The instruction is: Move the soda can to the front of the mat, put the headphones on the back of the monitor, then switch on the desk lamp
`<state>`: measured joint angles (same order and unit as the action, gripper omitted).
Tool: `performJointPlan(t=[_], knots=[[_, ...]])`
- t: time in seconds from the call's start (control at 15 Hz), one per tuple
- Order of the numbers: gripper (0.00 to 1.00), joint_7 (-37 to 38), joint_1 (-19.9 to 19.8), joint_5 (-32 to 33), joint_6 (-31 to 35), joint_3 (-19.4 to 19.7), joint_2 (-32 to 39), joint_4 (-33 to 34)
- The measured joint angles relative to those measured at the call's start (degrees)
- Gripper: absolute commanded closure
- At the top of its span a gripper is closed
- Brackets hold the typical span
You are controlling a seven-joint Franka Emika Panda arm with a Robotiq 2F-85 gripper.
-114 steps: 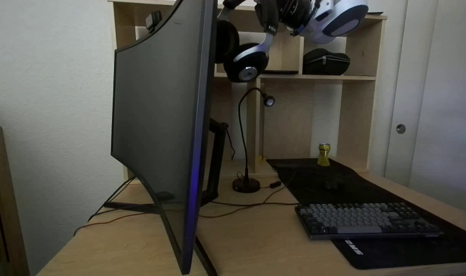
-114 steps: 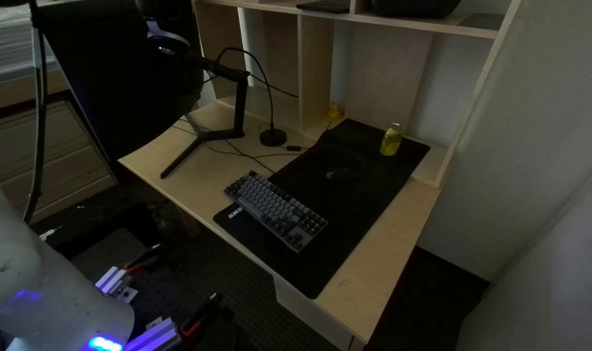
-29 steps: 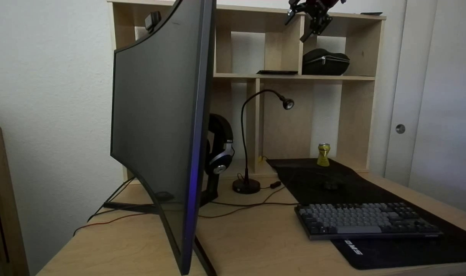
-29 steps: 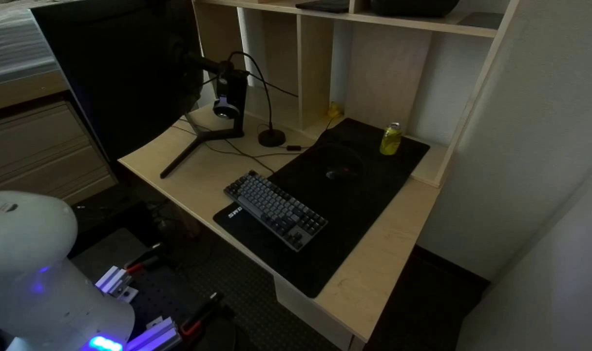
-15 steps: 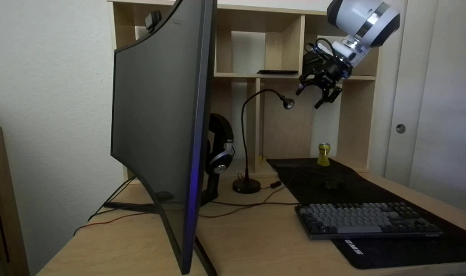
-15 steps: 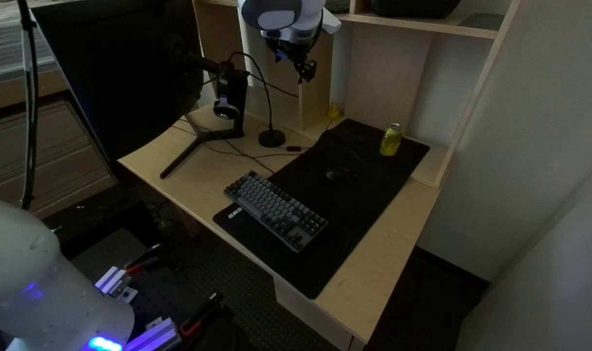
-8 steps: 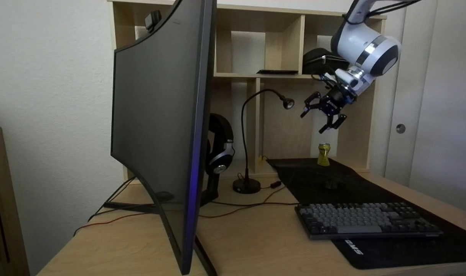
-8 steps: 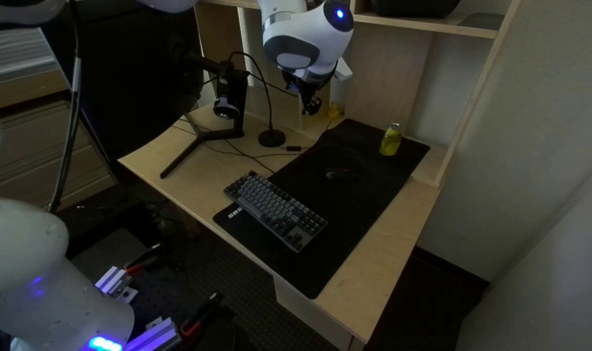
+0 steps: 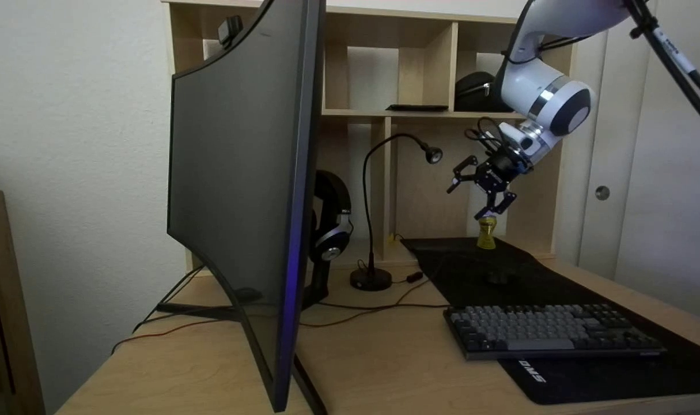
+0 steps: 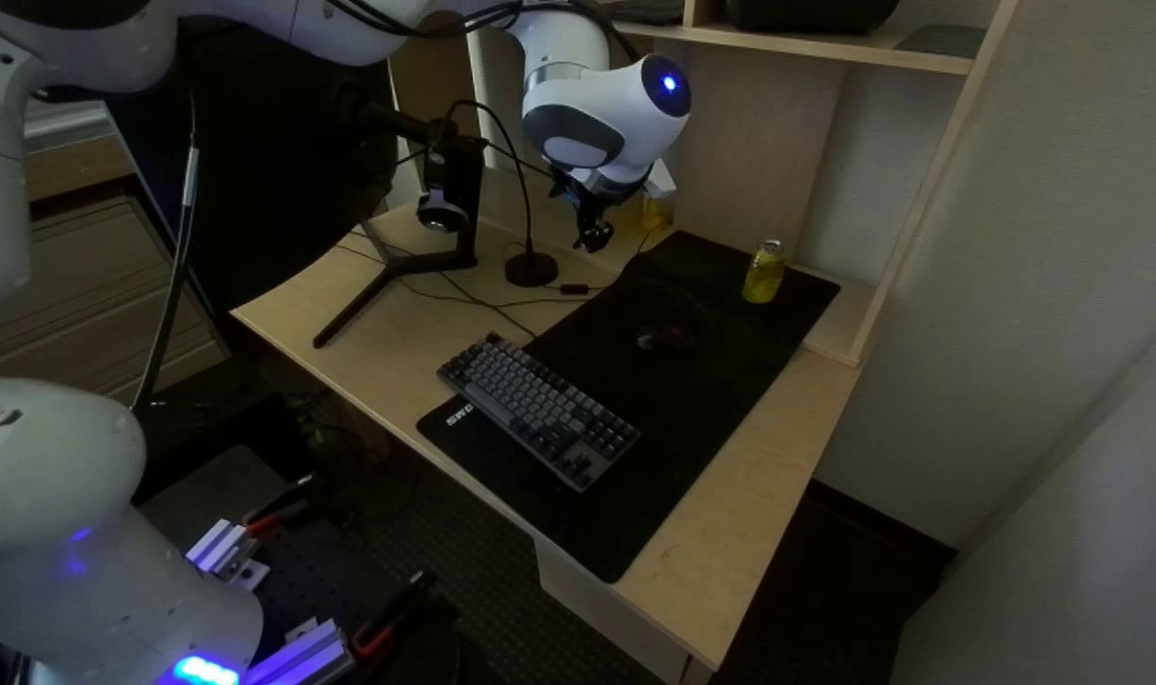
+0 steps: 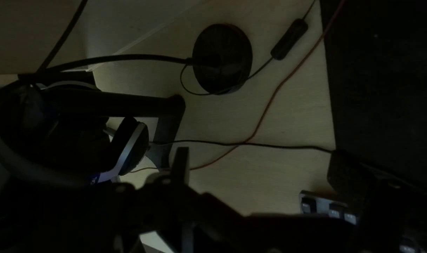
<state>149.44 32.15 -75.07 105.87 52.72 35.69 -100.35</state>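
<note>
Wall [image 9: 73,115]: white, textured. Door panel [image 9: 616,144]: pale; carries 1 round pull [image 9: 602,193]. Desk [image 9: 384,369]: light wood. Shelf unit [image 9: 438,66]: light wood, open-fronted; rises at the desk's far side. Drawer fronts [image 10: 92,266]: wooden, in shadow. Floor [image 10: 425,552]: dark, textured. Light: dim, darkest in the wrist view.

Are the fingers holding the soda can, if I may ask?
No, in an exterior view the fingers hang apart from the soda can, which stands upright on the mat.
</note>
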Motion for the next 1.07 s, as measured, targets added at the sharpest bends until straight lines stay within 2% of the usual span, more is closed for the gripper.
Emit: performJointPlan(t=[0.33, 0.47, 0.6, 0.73, 0.87, 1.07], knots=[[0.0, -0.1, 2.84, -10.26, -18.37, 11.57, 7.12, -5.6], [0.0, -0.14, 4.49, -11.93, -19.68, 13.83, 7.25, -8.93], [0.0, -0.14, 5.22, -12.19, -19.74, 14.33, 7.25, -9.75], [0.0, -1.44, 2.91, -5.55, -19.15, 10.13, 4.98, -8.73], [0.0, -4.32, -0.51, 3.16, -18.89, 4.59, 1.4, -7.69], [0.0, -7.12, -4.87, 17.67, -18.76, -1.66, -4.87, -6.58]])
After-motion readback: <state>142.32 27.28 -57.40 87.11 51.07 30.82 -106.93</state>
